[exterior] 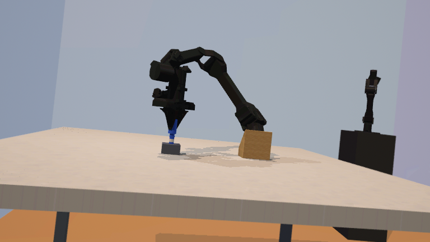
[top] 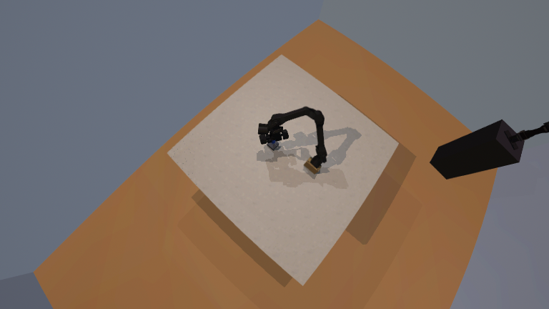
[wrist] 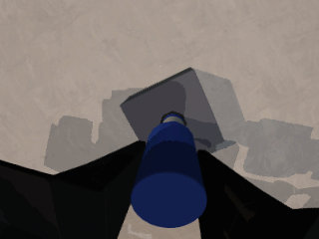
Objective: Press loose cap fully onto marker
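The gripper (wrist: 167, 179) is clamped on the blue cap (wrist: 167, 175), held directly above the grey holder block (exterior: 170, 148). The marker's (exterior: 171, 137) white band below the cap is seen best from the exterior view; from the wrist view the marker is almost wholly hidden behind the cap.
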`<state>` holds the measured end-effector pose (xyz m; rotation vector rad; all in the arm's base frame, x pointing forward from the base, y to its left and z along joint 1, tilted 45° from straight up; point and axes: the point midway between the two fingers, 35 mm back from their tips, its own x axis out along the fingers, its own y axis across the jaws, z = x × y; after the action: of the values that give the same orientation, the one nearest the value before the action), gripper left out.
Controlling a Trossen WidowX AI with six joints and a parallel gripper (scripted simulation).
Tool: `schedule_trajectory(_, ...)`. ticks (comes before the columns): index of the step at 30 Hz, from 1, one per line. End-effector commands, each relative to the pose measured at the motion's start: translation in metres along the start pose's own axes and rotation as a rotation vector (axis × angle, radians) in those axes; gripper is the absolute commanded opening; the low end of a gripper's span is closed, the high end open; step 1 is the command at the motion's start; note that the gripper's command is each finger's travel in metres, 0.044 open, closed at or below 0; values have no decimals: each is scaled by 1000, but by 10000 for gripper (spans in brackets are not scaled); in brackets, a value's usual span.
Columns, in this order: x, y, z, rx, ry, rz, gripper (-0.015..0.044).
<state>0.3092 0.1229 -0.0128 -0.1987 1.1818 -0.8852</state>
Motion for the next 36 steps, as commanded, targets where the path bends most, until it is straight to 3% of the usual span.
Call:
schedule_trajectory(1,8,-1,0,-5,-4,-3,0)
schedule_trajectory(12,10,-1,0,-5,-4,-3,0)
schedule_trajectory(29,9,-1,-1,-2,0,-3,440)
schedule_trajectory(33,2,0,0,-2,1,-2,440)
schedule_trajectory(36,-35,1,0,-2,2,0,440)
